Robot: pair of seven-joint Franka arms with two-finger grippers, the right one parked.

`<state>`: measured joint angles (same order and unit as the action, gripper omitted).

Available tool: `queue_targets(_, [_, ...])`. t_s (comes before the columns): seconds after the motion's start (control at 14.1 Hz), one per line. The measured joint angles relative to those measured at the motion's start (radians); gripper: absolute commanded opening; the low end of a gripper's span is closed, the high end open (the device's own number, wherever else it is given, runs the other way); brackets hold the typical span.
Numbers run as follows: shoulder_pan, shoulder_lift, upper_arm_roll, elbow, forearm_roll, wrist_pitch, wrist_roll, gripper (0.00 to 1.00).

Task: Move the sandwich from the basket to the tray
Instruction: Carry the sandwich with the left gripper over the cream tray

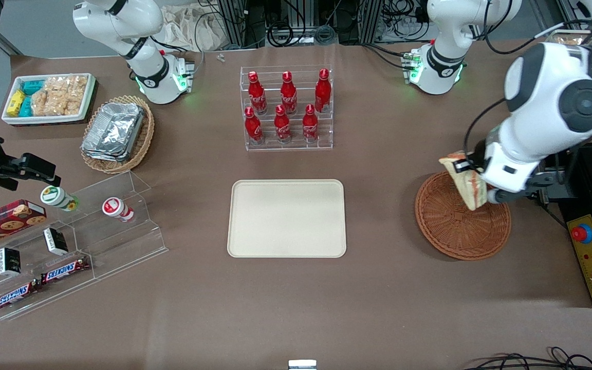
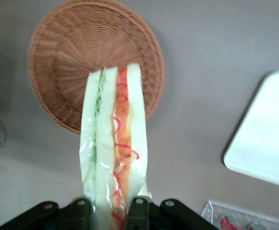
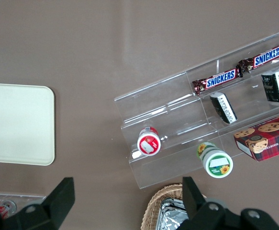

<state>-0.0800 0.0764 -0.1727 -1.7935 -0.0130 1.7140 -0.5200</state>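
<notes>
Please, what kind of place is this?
Probably a robot lab staged as a snack counter: cola bottles on a rack, Snickers bars, cables. The tool holds the sandwich above the basket.

A brown-covered table [image 1: 378, 288] is seen carrying the cream tray [image 1: 287, 218] at its centre. The reddish-brown basket [image 1: 455, 231] is set at three o'clock of the tray, a rack of red bottles [image 1: 287, 110] at twelve o'clock. The gripper [image 1: 473, 180] is held above the basket.
</notes>
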Motion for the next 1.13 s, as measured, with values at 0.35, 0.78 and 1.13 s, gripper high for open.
queue_targets(0.35, [-0.017, 0.058, -0.144, 0.009, -0.019, 0.076, 0.026, 0.0])
queue_targets(0.78, [-0.183, 0.189, -0.175, 0.052, 0.036, 0.265, -0.051, 0.0])
queue_targets(1.13, [-0.267, 0.328, -0.175, 0.052, 0.148, 0.436, -0.184, 0.0])
